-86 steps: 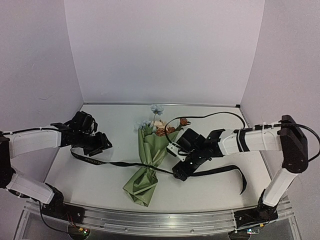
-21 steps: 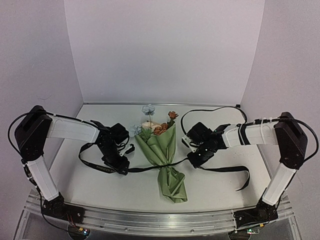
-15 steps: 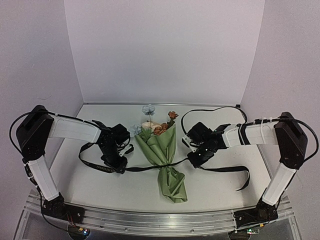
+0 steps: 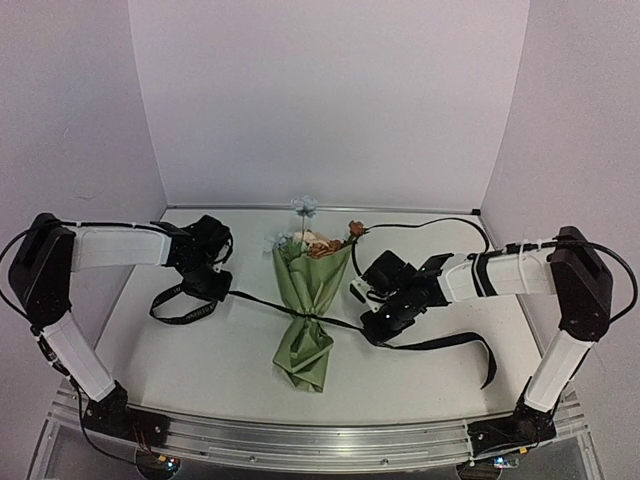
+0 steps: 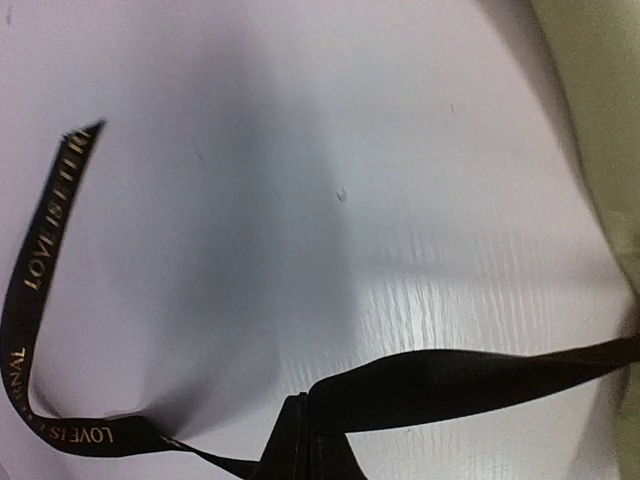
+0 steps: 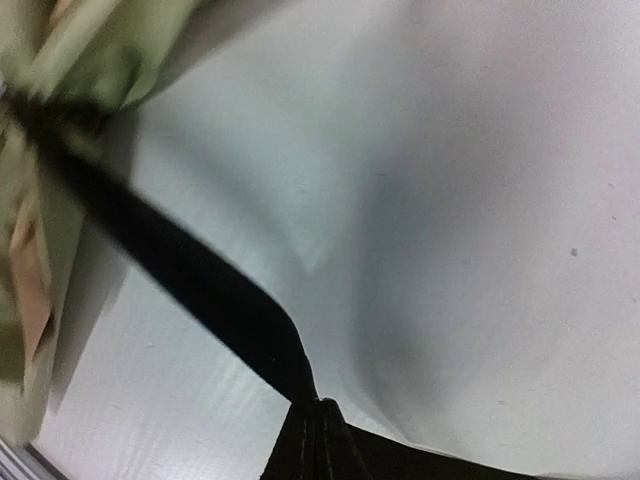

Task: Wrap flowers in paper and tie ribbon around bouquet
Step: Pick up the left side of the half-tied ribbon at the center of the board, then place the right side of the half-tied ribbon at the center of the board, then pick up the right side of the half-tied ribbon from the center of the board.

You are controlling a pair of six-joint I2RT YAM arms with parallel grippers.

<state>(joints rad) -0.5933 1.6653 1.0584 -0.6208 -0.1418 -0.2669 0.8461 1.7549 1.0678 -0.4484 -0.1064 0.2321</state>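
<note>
Far left, left arm (image 4: 110,247) reaches in from the desk (image 4: 200,365) edge toward centre. Loose ribbon end lies in a flat loop on the desk just left of the left gripper (image 4: 215,288). The left wrist view shows pale lettering on that loop, cut end pointing up.

Left gripper: jaws closed, pinching the ribbon (image 4: 265,303). In the left wrist view the black band (image 5: 470,375) comes straight out of the shut tips (image 5: 300,445) and runs right to the green paper at frame edge. That stretch is lifted off the desk, shadow under it.

Centre: bouquet (image 4: 310,290) lies on the desk between the two arms, long axis front to back and slightly tilted. Olive-green paper (image 4: 318,272) forms a cone, wide end toward the back wall, crumpled narrow end (image 4: 303,362) toward the near edge. Flowers (image 4: 315,242) stick out of the wide end: pale blue bloom (image 4: 304,206) furthest back, cream, pink and rust ones at the rim.

Ribbon meets the bouquet at the pinched neck, paper cinched there. Knotted or not, can't tell.

Right of the neck the ribbon goes on to the right gripper (image 4: 378,325), which sits just beside the bouquet. Its jaws are closed, gripping the ribbon. The right wrist view shows the band (image 6: 190,280) going from the tips (image 6: 315,440) up left into the blurred green paper.

Past the right gripper the ribbon tail lies on the desk, running right, then curving toward the near edge. Black cable (image 4: 420,224) arcs behind the right arm (image 4: 510,272)
</note>
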